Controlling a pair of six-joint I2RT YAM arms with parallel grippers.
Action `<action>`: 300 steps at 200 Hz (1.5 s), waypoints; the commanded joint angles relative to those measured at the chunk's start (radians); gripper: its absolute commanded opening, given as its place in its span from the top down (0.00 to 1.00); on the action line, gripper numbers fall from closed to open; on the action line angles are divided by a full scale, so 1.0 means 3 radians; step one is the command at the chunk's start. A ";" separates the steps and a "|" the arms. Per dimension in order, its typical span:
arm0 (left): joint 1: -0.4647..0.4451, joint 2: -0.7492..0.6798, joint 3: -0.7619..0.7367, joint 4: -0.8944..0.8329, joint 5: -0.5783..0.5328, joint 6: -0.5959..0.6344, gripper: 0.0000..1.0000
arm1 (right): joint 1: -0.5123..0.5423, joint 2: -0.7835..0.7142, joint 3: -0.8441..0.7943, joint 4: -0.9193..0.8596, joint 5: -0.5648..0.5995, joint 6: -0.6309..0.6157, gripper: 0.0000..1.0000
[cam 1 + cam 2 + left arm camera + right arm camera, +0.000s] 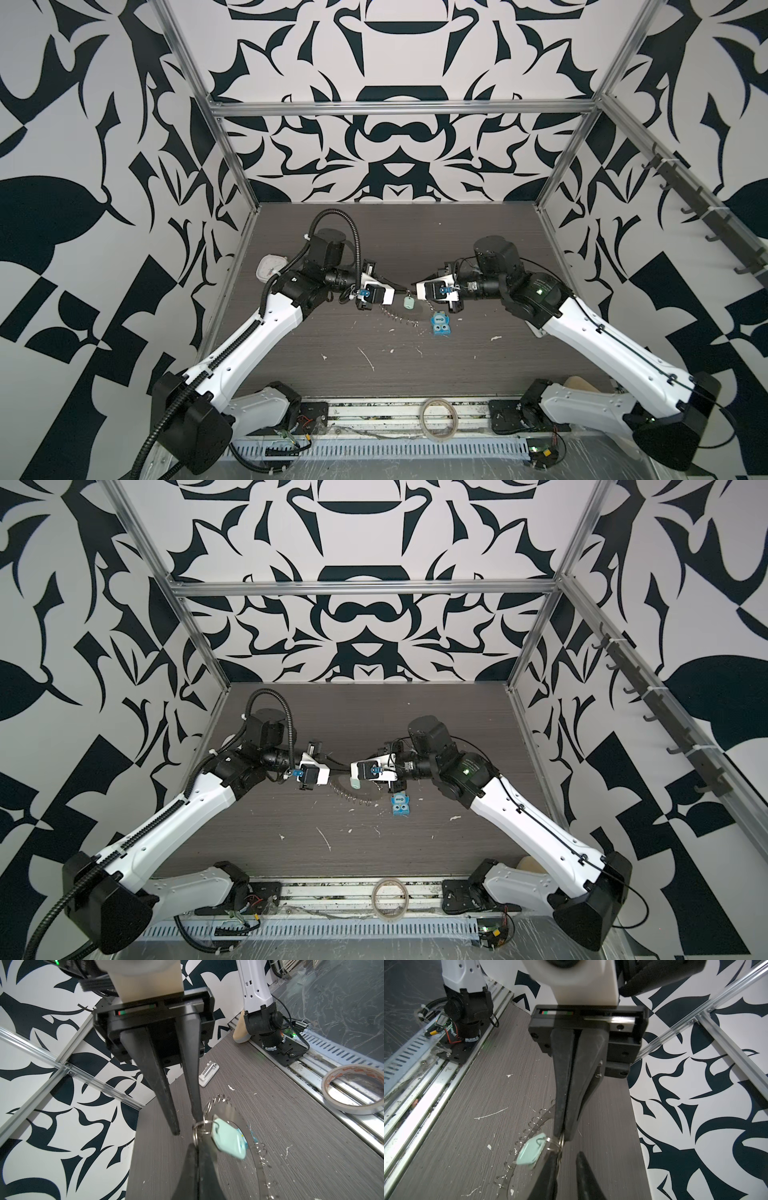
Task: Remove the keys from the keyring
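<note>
The key, a pale green tag, hangs by its wire loop from a small split ring. My left gripper is shut on that split ring. My right gripper faces it tip to tip, open, with one finger against the split ring and a clear gap to the other. The keyring, a flat grey disc fringed with wire loops, lies just under the tag. Whether the split ring still hooks the disc I cannot tell. In both top views the grippers meet above the tag.
A blue block with cartoon eyes lies right of the keyring. A tape roll sits on the front rail. A white dial stands at the back left, and a small white clip lies near the right wall.
</note>
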 commanded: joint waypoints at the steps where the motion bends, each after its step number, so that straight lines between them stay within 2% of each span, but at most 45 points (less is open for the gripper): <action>1: 0.0004 -0.0068 0.0008 0.0059 0.0065 0.0072 1.00 | 0.0037 0.0033 0.0107 -0.0252 -0.0015 -0.0001 0.81; 22: 0.0004 -0.0073 0.0001 0.0050 0.0059 0.0092 1.00 | 0.0041 0.0060 0.0133 -0.0304 0.0020 -0.0024 0.85; 61: 0.0004 -0.0086 0.0029 0.0004 0.0050 0.0140 1.00 | 0.0041 0.0123 0.0183 -0.0391 0.0028 -0.0015 0.86; 110: -0.0003 -0.0091 0.0020 -0.0016 0.0056 0.0171 1.00 | 0.0047 0.0231 0.0265 -0.0430 0.0002 0.0058 0.94; 125: -0.0011 -0.0095 0.0014 -0.0017 0.0061 0.0181 1.00 | 0.0052 0.0253 0.0285 -0.0425 -0.0003 0.0068 1.00; 139: -0.0017 -0.0091 0.0000 -0.0021 0.0050 0.0186 1.00 | 0.0057 0.0264 0.0286 -0.0411 -0.0014 0.0089 1.00; 187: -0.0017 -0.0119 -0.0077 -0.0016 -0.0025 0.0200 1.00 | 0.0059 0.0097 0.0040 0.0035 0.0060 0.0388 1.00; 218: -0.0012 -0.0152 -0.0132 0.0042 -0.0112 0.0179 0.83 | 0.0058 0.0015 -0.0104 0.0195 0.0123 0.0455 1.00; 227: -0.0012 -0.0155 -0.0131 0.0046 -0.0134 0.0181 0.75 | 0.0057 0.0000 -0.0137 0.0246 0.0129 0.0482 1.00; 249: 0.0028 -0.0170 -0.0114 0.0019 -0.0181 0.0179 0.62 | 0.0057 -0.0007 -0.0188 0.0299 0.0173 0.0503 1.00; 281: 0.0085 -0.0209 -0.0068 -0.0132 -0.0277 0.0131 0.52 | 0.0057 -0.0012 -0.0323 0.0505 0.0212 0.0626 1.00; 300: 0.0101 -0.0295 -0.0069 -0.0181 -0.0426 -0.0200 0.49 | 0.0052 -0.0017 -0.0424 0.0642 0.0317 0.0730 1.00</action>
